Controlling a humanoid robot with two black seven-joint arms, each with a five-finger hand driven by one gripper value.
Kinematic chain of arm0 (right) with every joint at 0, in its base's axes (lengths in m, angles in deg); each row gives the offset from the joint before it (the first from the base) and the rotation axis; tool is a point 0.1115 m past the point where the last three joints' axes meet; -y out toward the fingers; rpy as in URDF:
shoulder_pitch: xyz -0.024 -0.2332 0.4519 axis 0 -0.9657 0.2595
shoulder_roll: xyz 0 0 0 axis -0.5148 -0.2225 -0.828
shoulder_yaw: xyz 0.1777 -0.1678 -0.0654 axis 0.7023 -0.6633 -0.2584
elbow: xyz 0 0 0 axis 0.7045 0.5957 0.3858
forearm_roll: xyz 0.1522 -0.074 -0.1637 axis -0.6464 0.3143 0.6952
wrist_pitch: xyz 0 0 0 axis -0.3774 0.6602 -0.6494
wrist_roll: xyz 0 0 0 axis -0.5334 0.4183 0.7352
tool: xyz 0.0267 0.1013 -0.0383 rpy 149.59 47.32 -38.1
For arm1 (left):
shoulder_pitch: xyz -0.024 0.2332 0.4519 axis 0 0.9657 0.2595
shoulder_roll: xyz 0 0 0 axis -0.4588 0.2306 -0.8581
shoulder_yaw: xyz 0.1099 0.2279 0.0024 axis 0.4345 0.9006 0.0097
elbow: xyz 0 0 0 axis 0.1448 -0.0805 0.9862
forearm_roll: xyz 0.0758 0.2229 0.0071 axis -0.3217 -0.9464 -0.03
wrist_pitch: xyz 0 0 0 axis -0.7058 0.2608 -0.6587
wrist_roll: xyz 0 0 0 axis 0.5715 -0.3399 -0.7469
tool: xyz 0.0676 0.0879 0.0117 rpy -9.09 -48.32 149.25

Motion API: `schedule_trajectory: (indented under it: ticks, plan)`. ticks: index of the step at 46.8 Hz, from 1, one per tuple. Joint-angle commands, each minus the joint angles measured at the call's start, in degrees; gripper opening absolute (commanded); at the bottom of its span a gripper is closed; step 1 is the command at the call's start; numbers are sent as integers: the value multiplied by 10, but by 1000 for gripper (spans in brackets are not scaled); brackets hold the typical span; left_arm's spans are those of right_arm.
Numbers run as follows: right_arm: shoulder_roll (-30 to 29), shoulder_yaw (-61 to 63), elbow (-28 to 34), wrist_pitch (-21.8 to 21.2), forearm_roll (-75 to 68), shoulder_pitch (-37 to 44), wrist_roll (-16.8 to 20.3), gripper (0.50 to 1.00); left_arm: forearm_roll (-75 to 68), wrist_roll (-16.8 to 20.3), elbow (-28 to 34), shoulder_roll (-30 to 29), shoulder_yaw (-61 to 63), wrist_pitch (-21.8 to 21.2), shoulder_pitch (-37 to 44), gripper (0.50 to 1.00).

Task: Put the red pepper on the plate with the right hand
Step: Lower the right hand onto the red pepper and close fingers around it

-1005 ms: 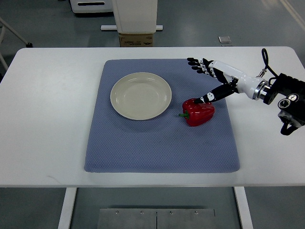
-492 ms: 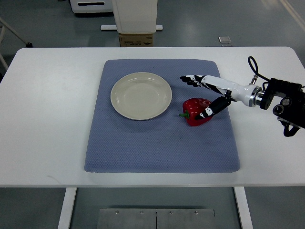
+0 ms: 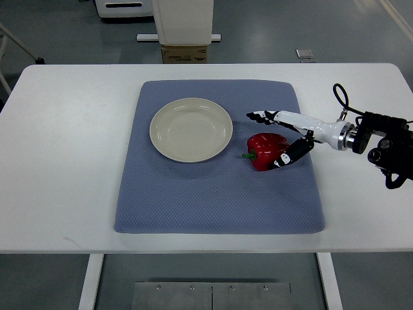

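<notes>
On the blue mat (image 3: 213, 194) lay one red pepper (image 3: 266, 151), just right of one empty plate (image 3: 191, 129). The right hand (image 3: 281, 139) bracketed the pepper, fingers (image 3: 261, 117) extended, not yet clenched around it.

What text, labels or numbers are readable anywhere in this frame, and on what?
None readable.
Brown cardboard box on the floor behind the white table: dark print on its front, too small and blurred to read.
Round cream plate, red bell pepper, blue-grey mat, right hand: no markings visible.
</notes>
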Motion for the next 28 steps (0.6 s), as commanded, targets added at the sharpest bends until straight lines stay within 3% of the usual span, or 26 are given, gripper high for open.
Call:
schedule_trajectory:
  ticks: [1, 20, 28]
  plan:
    - [-1, -5, -1, 3, 0, 0, 0, 987, 0, 0, 0, 0, 0, 0, 0, 1000]
    - [-1, -21, -7, 15, 0, 0, -2, 945, 0, 0, 0, 0, 0, 0, 0, 1000]
    - [-6, -22, -7, 15, 1, 1, -2, 903, 0, 0, 0, 0, 0, 0, 0, 1000]
